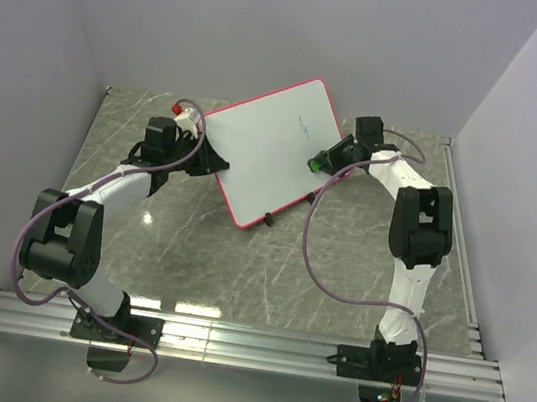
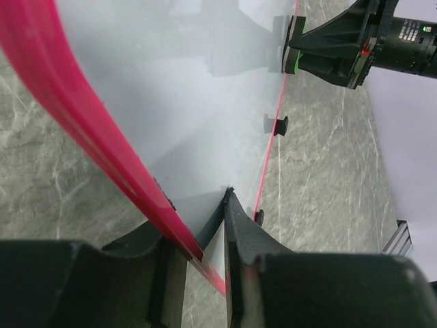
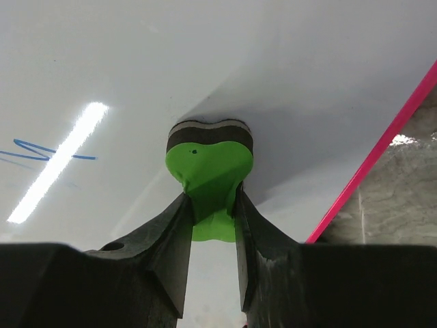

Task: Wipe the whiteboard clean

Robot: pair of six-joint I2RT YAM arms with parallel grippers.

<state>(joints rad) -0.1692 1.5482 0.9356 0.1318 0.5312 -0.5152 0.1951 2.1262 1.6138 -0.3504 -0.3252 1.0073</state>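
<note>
The whiteboard is tilted up off the table, white with a pink-red rim and two black clips on its lower edge. My left gripper is shut on its left rim, seen close in the left wrist view. My right gripper is shut on the green eraser and presses its dark felt face against the board near the right edge. A small blue scribble remains on the board left of the eraser, faintly visible from above.
A marker with a red cap lies on the marble table behind my left gripper. Grey walls close in on three sides. A metal rail runs along the near edge.
</note>
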